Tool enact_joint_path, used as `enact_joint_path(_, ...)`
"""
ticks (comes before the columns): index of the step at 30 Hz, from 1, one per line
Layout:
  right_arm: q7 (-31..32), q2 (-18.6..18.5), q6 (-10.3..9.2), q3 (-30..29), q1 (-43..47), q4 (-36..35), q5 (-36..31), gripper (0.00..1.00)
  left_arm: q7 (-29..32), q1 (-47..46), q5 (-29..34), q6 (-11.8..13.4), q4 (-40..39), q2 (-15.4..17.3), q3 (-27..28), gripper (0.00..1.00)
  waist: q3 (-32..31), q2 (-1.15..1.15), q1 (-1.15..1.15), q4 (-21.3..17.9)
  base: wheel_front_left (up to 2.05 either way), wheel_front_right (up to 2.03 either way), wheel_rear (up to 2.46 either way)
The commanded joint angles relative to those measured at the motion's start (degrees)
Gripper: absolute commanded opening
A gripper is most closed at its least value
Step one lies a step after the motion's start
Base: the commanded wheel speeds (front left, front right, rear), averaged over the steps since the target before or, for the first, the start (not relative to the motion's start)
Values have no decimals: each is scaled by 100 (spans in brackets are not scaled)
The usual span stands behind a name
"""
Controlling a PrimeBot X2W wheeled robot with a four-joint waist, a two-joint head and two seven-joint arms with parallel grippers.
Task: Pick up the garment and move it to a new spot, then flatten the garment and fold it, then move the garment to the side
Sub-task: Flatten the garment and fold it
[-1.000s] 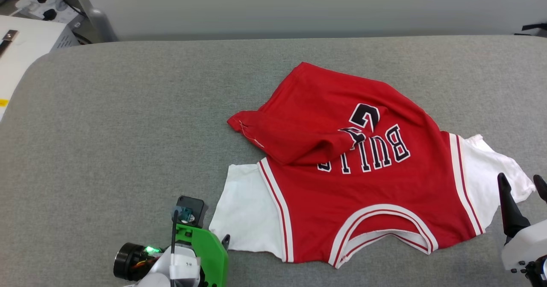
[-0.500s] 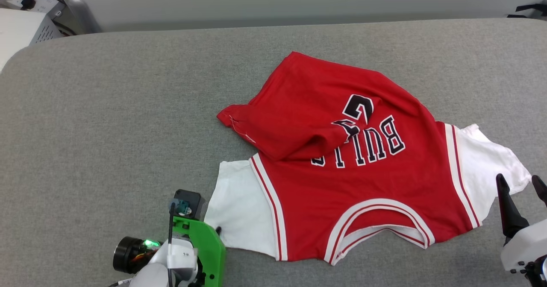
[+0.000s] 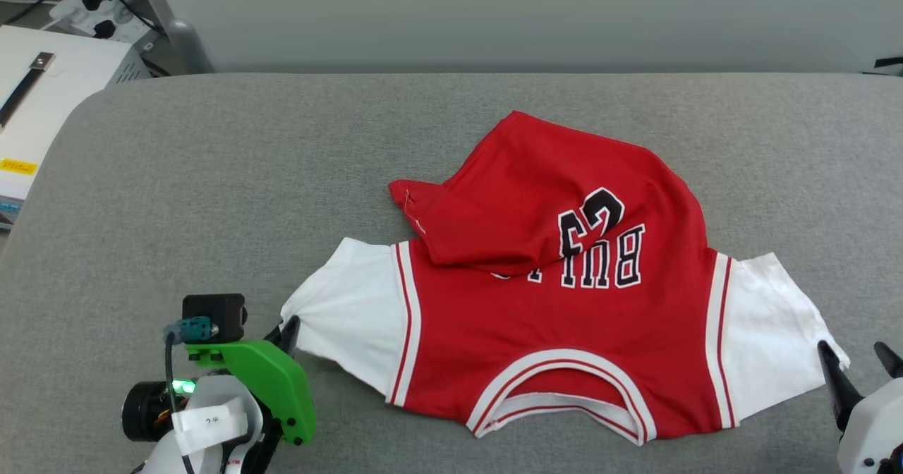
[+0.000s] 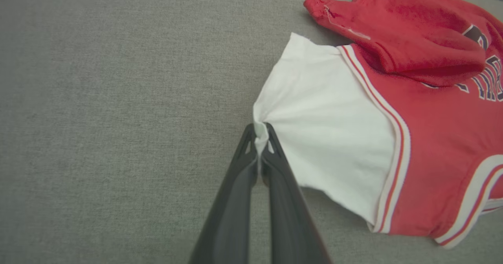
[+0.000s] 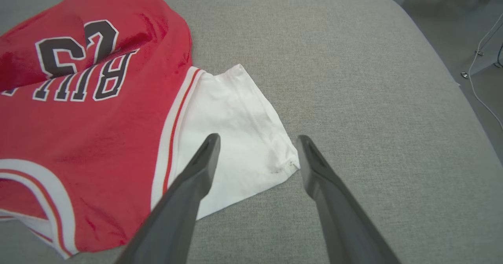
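The red jersey T-shirt lies half-folded at centre-right of the head view, so the left gripper clamps its lower-left white sleeve while the right gripper hovers open-jawed at the lower-right sleeve, likely to spread it.

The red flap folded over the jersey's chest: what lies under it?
Under the red flap lies the jersey's own red front. It covers the last letters of the black lettering, so they cannot be read.
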Motion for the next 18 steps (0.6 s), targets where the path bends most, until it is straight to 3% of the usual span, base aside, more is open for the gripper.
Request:
enact_joint_path(1, 198, -29, -4, -7, 85, -10, 32, 100, 48, 120, -72, 35, -163, 86, 45, 0, -65, 0, 0, 111, 0, 0, 0)
enact_joint_path(11, 2095, -195, -4, -300, -165, -92, 69, 100, 941, 627, -106, 201, -1493, 395, -63, 0, 255, 0, 0, 278, 0, 0, 0)
enact_joint_path(18, 2710, -410, -4, -316, -730, 343, 144, 100, 1282, 618, -154, 176, -2012, 477, -187, 0, 553, 0, 0, 401, 0, 0, 0)
